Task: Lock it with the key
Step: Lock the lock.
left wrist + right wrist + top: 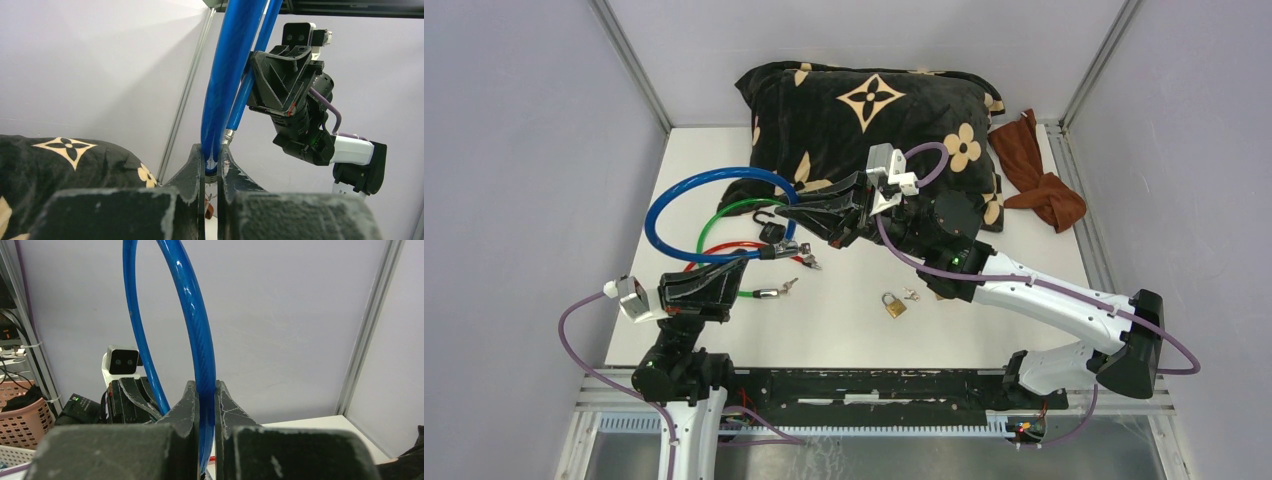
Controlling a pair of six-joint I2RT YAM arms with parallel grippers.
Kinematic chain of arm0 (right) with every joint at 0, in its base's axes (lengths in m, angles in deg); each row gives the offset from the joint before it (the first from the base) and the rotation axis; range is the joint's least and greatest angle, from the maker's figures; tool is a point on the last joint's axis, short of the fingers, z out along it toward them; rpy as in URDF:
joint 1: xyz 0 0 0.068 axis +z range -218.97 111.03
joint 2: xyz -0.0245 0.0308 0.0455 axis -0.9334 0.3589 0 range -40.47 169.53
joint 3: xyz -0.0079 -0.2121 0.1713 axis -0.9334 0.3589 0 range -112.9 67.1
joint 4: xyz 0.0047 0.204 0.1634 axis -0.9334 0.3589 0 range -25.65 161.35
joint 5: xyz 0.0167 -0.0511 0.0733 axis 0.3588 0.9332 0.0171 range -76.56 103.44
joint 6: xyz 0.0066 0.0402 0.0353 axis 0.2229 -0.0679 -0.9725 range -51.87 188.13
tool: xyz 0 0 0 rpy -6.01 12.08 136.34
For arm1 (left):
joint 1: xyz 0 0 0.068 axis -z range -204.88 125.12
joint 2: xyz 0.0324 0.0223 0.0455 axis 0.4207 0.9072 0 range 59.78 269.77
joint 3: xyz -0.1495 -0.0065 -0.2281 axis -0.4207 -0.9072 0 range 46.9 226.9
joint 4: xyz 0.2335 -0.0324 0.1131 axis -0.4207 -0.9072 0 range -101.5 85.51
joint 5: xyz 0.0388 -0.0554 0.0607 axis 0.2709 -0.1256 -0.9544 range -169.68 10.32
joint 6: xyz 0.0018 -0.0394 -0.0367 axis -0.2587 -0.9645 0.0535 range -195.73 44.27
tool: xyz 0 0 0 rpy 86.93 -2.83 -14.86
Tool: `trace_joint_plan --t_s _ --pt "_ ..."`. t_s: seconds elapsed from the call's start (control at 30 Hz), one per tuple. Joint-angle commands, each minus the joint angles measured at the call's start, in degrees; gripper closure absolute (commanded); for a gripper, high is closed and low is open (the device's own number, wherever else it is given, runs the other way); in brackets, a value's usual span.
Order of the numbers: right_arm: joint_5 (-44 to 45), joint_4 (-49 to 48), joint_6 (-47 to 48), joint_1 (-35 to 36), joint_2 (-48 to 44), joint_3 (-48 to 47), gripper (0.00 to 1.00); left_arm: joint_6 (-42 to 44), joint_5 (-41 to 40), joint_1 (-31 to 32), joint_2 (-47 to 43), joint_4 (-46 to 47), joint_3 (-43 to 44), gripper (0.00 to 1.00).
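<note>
From above, the blue cable lock [650,222] sits over the left half of the white table [984,230]. Its loop has its long axis running left to right, and the near end points right, toward the middle, while the far end comes down toward the front to meet it. The left gripper [746,262] is clenched on the near end of the loop and the right gripper [786,210] is clenched on the far end, the two close together. A green cable [734,207] and a red cable [719,247] lie inside and under the loop. A small key [790,285] lies just beside the left gripper, and a brass padlock [894,306] sits apart near the front middle. A black flowered pillow [874,110] and a brown cloth [1039,180] lie at the back. In the left wrist view, the glossy blue tube rises steeply from between the tight fingers [192,170]. A second strand with a metal collar [228,135] runs beside it, and the right arm's gripper fills the space beyond. In the right wrist view, the tube stands pinched between the fingers [186,405], arches up and left, then drops to the other gripper. A pink basket [22,422] shows at the left edge.
</note>
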Motion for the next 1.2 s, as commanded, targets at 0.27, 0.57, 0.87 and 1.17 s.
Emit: trace_joint_plan --t_s 0.27,0.57,0.87,1.17 --pt "1.8 -4.0 0.6 0.4 0.5 0.1 1.0 -2.5 -1.1 -0.4 -0.6 3.9 0.9 0.98" --pt "-0.6 -4.5 -5.5 0.4 1.1 1.1 1.0 -1.9 -3.4 -0.6 -0.6 2.6 0.8 0.98" --pt "-1.6 -13.4 -13.9 0.5 5.5 3.3 1.0 -4.8 -6.2 -0.4 0.1 0.2 1.1 0.98" --pt "-1.9 -13.6 -14.3 1.0 7.2 0.1 1.0 -7.7 -7.5 -0.1 -0.2 -8.1 -0.4 0.71"
